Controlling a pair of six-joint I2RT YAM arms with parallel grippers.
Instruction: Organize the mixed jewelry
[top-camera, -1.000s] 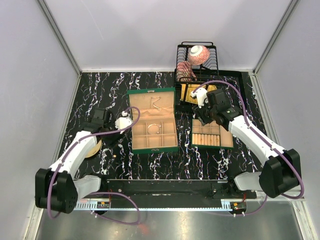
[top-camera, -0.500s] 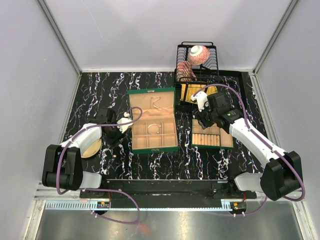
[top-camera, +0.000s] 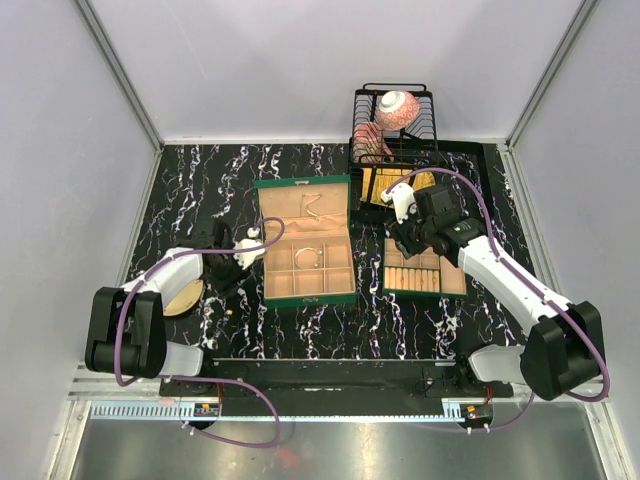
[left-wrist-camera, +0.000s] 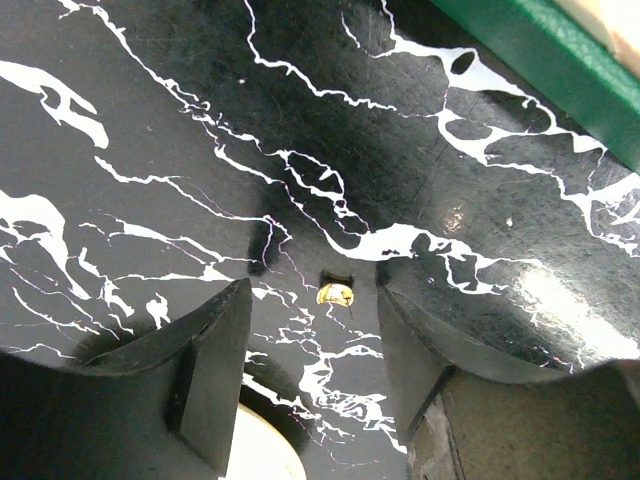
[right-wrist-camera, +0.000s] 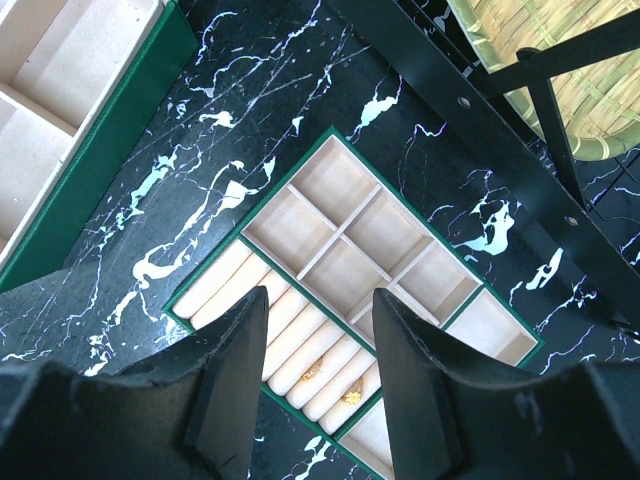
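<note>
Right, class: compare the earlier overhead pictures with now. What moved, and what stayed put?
The left arm folded back and sank toward the table. The left gripper now straddles a small gold stud beside the large jewellery box, jaws open. Nothing was taken or released. The right gripper barely shifted; the small jewellery box and gold plate stayed put.

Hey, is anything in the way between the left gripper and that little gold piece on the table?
Nothing visible. The gold piece lies on bare marbled table just ahead of the open left gripper; the green jewelry box sits off to the side.
</note>
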